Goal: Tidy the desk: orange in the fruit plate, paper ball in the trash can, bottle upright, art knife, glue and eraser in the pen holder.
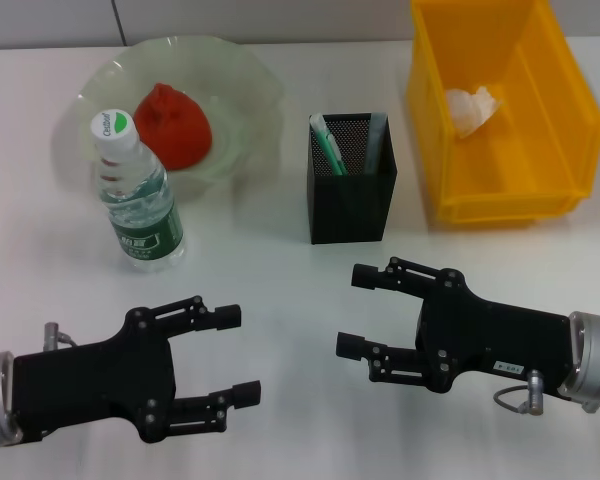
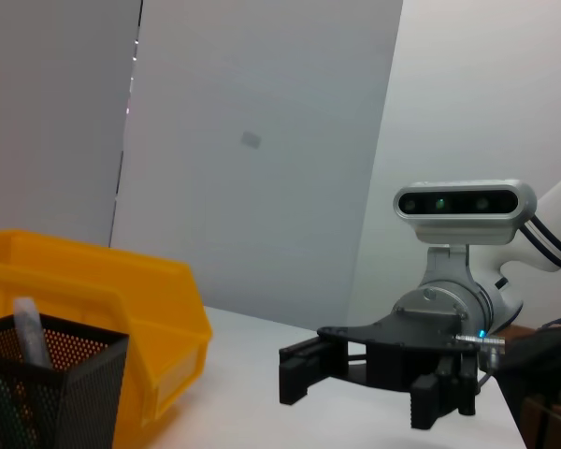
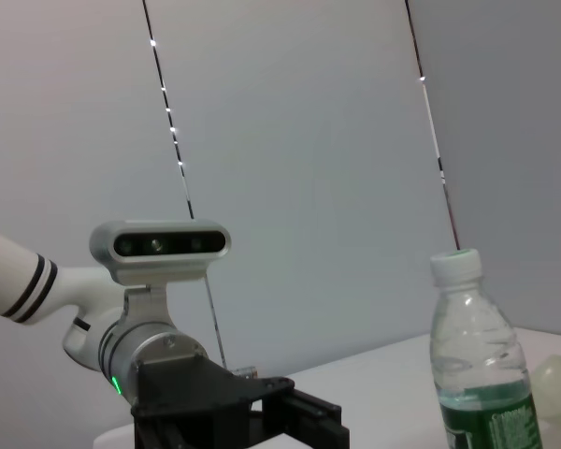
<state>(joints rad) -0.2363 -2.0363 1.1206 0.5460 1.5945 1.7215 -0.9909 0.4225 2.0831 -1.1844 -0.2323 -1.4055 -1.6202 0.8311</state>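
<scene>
On the desk (image 1: pixel 280 300), the orange (image 1: pixel 173 124) lies inside the fruit plate (image 1: pixel 250 90) at the far left. The bottle (image 1: pixel 135 195) stands upright just in front of that plate, its white cap overlapping the plate's near rim in the head view. The pen holder (image 1: pixel 352 205) stands at centre, between the plate and the trash can (image 1: pixel 540 170); the art knife (image 1: pixel 327 148) leans inside it against the left wall, and a grey stick, likely the glue (image 1: pixel 376 140), leans against the right wall. The eraser cannot be made out; the mesh and the cup's depth hide the bottom. The paper ball (image 1: pixel 472 108) rests on the floor of the trash can toward its far left corner. The left gripper (image 1: pixel 240 356) hovers low over the near left of the desk, fingers spread apart and holding nothing. The right gripper (image 1: pixel 355 310) sits at the near right, in front of the pen holder, fingers likewise spread and empty. The two grippers face each other, well apart, neither touching any object.
</scene>
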